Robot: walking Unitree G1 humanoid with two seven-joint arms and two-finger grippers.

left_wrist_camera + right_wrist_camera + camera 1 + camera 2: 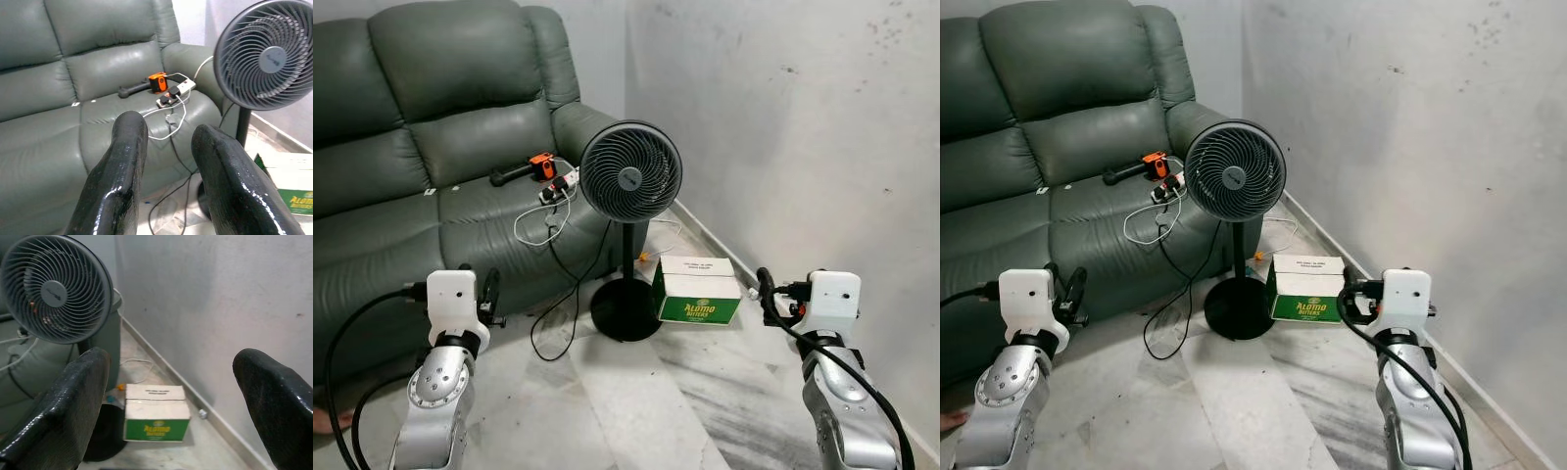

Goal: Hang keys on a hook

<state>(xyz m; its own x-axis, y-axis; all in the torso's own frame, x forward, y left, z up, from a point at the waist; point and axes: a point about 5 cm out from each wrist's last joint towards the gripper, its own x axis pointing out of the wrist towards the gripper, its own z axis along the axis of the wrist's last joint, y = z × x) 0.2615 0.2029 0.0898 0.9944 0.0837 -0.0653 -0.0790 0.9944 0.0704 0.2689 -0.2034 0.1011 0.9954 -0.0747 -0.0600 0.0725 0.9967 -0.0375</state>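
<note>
Nothing begun: left gripper (166, 161) slightly parted, right gripper (181, 401) wide apart, both empty, fan (630, 174) ahead between them

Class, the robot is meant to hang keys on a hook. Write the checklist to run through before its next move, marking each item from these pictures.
1. Keys located: not ok, none seen on the sofa or floor.
2. Hook located: not ok, the wall is bare.
3. Left end effector empty and open: ok.
4. Right end effector empty and open: ok.
5. Path ahead: not ok, the fan and box stand there.
</note>
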